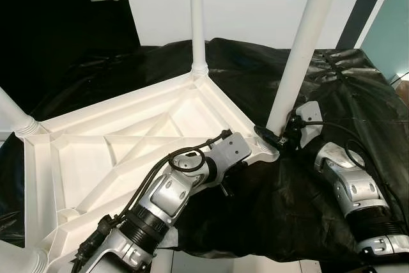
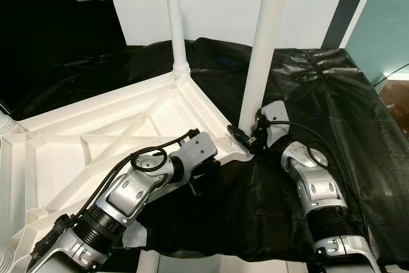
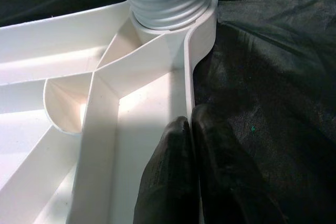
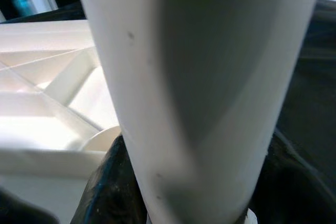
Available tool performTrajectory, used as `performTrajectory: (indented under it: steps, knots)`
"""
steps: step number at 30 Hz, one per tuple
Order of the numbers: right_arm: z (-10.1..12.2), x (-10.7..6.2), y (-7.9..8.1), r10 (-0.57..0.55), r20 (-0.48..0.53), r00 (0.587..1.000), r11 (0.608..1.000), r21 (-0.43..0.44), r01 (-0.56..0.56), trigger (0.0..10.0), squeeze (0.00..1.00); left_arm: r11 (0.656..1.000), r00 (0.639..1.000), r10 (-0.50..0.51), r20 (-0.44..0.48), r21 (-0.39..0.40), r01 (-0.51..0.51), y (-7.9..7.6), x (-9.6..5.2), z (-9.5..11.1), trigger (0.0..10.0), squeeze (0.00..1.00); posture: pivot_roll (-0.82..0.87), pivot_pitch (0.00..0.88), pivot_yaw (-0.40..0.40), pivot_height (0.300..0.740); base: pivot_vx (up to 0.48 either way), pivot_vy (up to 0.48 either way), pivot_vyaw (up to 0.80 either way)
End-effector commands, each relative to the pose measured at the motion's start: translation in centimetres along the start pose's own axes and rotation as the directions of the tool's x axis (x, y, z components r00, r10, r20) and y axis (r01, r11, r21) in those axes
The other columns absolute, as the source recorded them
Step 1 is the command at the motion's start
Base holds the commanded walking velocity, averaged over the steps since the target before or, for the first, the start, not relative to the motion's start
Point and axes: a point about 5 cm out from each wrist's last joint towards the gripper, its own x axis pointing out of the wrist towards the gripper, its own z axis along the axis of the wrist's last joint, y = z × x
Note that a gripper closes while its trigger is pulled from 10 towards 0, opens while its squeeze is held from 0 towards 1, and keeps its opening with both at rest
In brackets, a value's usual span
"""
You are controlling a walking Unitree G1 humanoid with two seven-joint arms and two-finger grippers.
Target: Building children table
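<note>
Left arm: nearest the camera, my silver left arm (image 1: 160,199) runs from the near left up toward the middle of the scene, black cables looped along it.
Left gripper: my left gripper (image 3: 190,129) pinches the near rim of the tabletop; its two black fingers (image 3: 168,177) are almost together with the thin white wall between them, one inside the rim and one outside.
Tabletop: the white plastic tabletop (image 1: 121,139) lies upside down on the left half of the scene, its ribbed underside facing up, and rests on the black cloth.
Black cloth: a dark sheet (image 1: 358,87) covers the surface under and to the right of the tabletop, wrinkled toward the far right.
Near right leg: a white leg (image 1: 300,49) stands in the tabletop's right corner socket and leans a little to the right at its top.
Right gripper: my right gripper (image 1: 276,137) is at the foot of that leg, its black fingers (image 4: 110,182) wrapped on either side of the leg, clamped on it just above the threaded socket (image 3: 170,3).
Right arm: my silver right arm (image 1: 351,187) comes in from the near right.
Far leg: a second white leg (image 1: 197,17) stands upright in the far corner.
Left legs: the base of another leg (image 1: 16,116) shows at the left edge, and a ribbed leg end (image 1: 22,261) at the near left corner.
Background: a white wall (image 1: 255,4) stands behind, with a black door (image 1: 64,11) at far left.
</note>
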Motion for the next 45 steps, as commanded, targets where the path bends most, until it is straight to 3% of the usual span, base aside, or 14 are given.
performTrajectory:
  steps: [1,3,4,7,8,9,11,13,16,27,28,35,44,45]
  knots:
    - [-0.9,-0.1,0.3,-0.068,-0.045,0.997,0.998,0.012,0.069,10.0,0.0,0.999,0.999,0.04,0.012,0.008,-0.04,0.6,-0.3,0.3,10.0,0.0,-0.06,0.0,0.004,0.74,0.0,0.0,0.0]
    - [-1.1,0.2,1.3,-0.194,-0.064,0.979,0.979,0.044,0.197,10.0,0.0,0.999,0.999,0.039,0.008,0.007,-0.039,0.5,-0.5,0.2,10.0,0.0,-0.07,0.0,0.008,0.74,0.0,0.0,0.0]
    - [-1.1,0.2,1.3,-0.194,-0.064,0.979,0.979,0.044,0.197,10.0,0.0,0.999,0.999,0.039,0.008,0.007,-0.039,0.5,-0.5,0.2,10.0,0.0,-0.07,0.0,0.008,0.74,0.0,0.0,0.0]
    - [-1.2,0.4,2.3,-0.382,-0.088,0.92,0.912,0.125,0.39,10.0,0.0,0.999,0.999,0.035,0.007,0.006,-0.036,0.5,-0.5,0.1,10.0,0.0,-0.07,0.0,0.009,0.74,0.0,0.0,0.0]
    - [-1.4,0.5,2.9,-0.468,-0.103,0.878,0.865,0.147,0.479,10.0,0.0,0.999,0.999,0.034,0.009,0.005,-0.034,0.4,-0.5,0.2,10.0,0.0,-0.07,0.0,0.011,0.74,0.0,0.0,0.0]
    - [-1.4,0.5,2.9,-0.468,-0.103,0.878,0.865,0.147,0.479,10.0,0.0,0.999,0.999,0.034,0.009,0.005,-0.034,0.4,-0.5,0.2,10.0,0.0,-0.07,0.0,0.011,0.74,0.0,0.0,0.0]
    - [-1.7,0.6,4.0,-0.569,-0.139,0.81,0.79,0.179,0.586,10.0,0.0,0.999,0.999,0.033,0.011,0.004,-0.033,0.4,-0.4,0.3,10.0,0.0,-0.06,0.0,0.01,0.74,0.0,0.0,0.0]
    - [-1.8,0.9,5.0,-0.56,-0.149,0.815,0.79,0.2,0.579,10.0,0.0,0.999,0.999,0.032,0.012,0.004,-0.032,0.3,-0.4,0.3,10.0,0.0,-0.06,0.0,0.012,0.74,0.0,0.0,0.0]
    - [-0.9,1.3,6.2,-0.518,-0.1,0.85,0.82,0.224,0.526,10.0,0.0,1.0,0.999,0.031,0.013,0.003,-0.031,0.3,-0.4,0.3,10.0,0.0,-0.07,0.0,0.014,0.74,0.0,0.0,0.0]
    - [0.2,1.0,6.0,-0.522,-0.033,0.852,0.835,0.183,0.519,10.0,0.0,0.999,0.999,0.033,0.011,0.006,-0.033,0.4,-0.4,0.3,10.0,0.0,-0.06,0.0,0.007,0.74,0.0,0.0,0.0]
    - [0.4,0.9,5.9,-0.531,-0.024,0.847,0.831,0.18,0.526,10.0,1.0,0.999,0.999,0.034,0.011,0.006,-0.035,0.4,-0.4,0.4,10.0,0.0,-0.06,0.0,0.005,0.74,0.0,0.0,0.0]
    - [1.0,-0.6,4.7,-0.432,0.09,0.897,0.884,0.24,0.402,10.0,1.0,0.999,0.999,0.049,0.006,0.001,-0.049,0.7,-0.5,0.2,10.0,0.0,-0.06,0.0,0.004,0.74,0.0,0.0,0.0]
    - [0.4,-2.5,2.6,-0.251,0.128,0.96,0.955,0.196,0.223,10.0,1.0,0.999,0.999,0.035,0.013,0.007,-0.035,0.4,-0.3,0.4,10.0,0.0,-0.07,0.0,0.005,0.74,0.0,0.0,0.0]
    - [0.3,-2.7,2.0,-0.216,0.124,0.969,0.965,0.176,0.192,10.0,0.0,0.999,0.999,0.034,0.013,0.008,-0.034,0.4,-0.3,0.4,10.0,0.0,-0.07,0.0,0.006,0.74,0.0,0.0,0.0]
